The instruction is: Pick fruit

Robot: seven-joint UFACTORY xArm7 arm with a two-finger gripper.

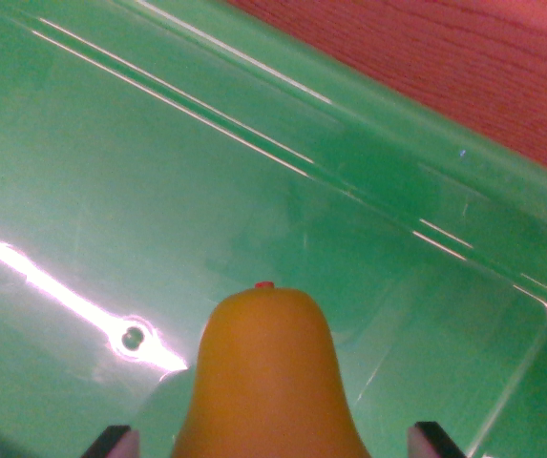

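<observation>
Pear (265, 382), yellow-orange and stem-end forward, sits between the finger tips of my end effector (273, 441), which looks clenched on it, so the pick seems made. Beneath and ahead lies a green plastic bin (158, 191). Beyond its rim, a red tabletop (464, 57).

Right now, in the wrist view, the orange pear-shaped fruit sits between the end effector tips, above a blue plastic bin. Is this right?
Not quite: the bin is green, not blue, as the wrist view shows. The rest holds: the orange pear-shaped fruit sits between the end effector tips, above the bin.
</observation>
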